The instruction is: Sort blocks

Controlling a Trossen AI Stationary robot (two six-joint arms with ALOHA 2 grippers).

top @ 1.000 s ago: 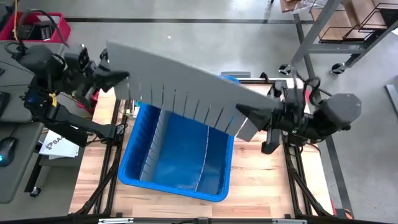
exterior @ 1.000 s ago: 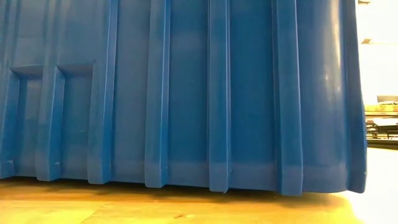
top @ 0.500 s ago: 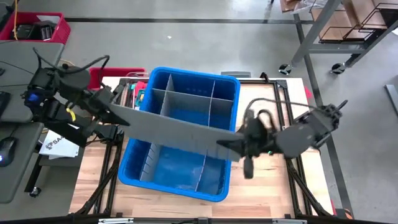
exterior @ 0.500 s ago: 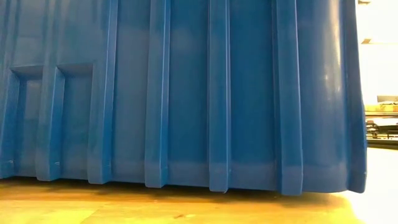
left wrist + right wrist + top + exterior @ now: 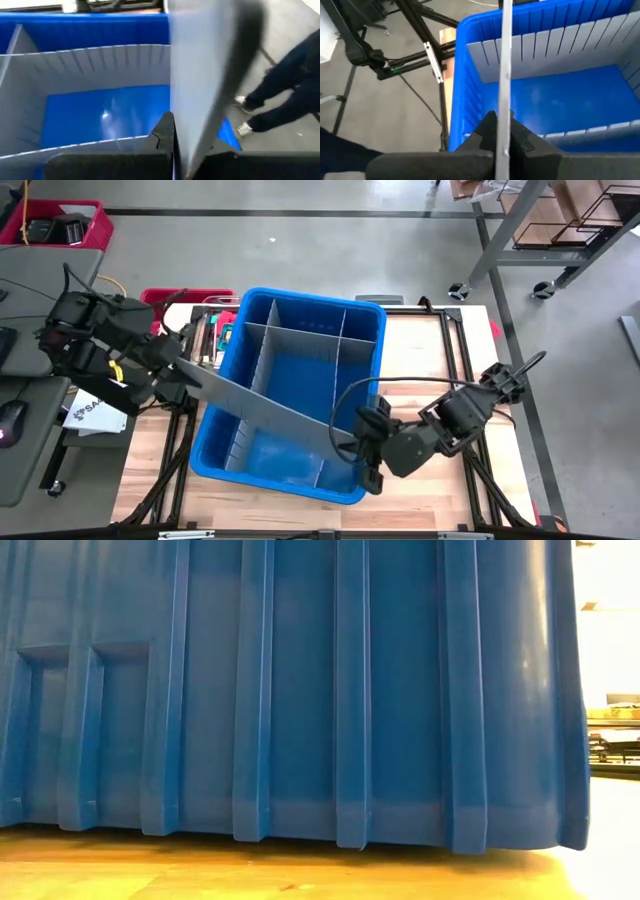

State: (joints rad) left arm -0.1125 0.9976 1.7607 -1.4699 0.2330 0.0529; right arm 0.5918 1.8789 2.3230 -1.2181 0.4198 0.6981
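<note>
A white sheet (image 5: 92,412) carries print, perhaps "SA".

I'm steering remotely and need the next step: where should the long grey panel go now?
Probably lower it straight into the large blue plastic bin. Both the left gripper and right gripper are shut on the ends of the long grey divider panel, which crosses the bin's near half.

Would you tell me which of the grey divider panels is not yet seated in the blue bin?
The long panel lying diagonally across the bin, gripped by the left gripper and right gripper; the others stand slotted inside.
</note>
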